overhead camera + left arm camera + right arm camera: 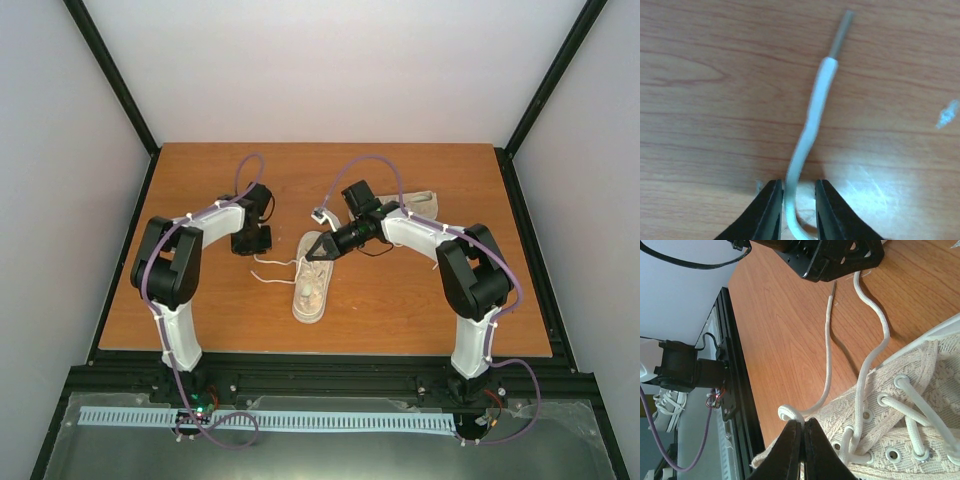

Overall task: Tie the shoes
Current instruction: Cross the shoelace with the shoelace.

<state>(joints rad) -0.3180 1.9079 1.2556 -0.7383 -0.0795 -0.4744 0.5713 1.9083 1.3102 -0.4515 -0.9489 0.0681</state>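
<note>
Left gripper [798, 189] stood with its jaws narrowly apart, one finger on each side of a white lace [812, 115] that lay flat on the table [700, 100]. A sliver of gap showed beside the strand, so I judged it straddled rather than clamped. The plastic tip [841, 31] pointed away past the fingers. That suited a grip close to the free end, with slack left toward the shoe for forming a loop.

Across from it, the right gripper [802, 424] had its fingers pressed together at the collar edge of the near shoe [900, 405], with a curl of lace [789, 412] right at their tips. Whether that curl was nipped between them I could not tell. A hold there would anchor the shoe's side of the lacing while the other arm worked.

That near shoe lay untied between the two arms, toward the table's middle, its strands trailing toward the left gripper. The second shoe [420, 203] lay farther back, behind the right arm.

The likeliest obstacle was the pair of strands lying close together by the left gripper, which would be easy to confuse or snag.
</note>
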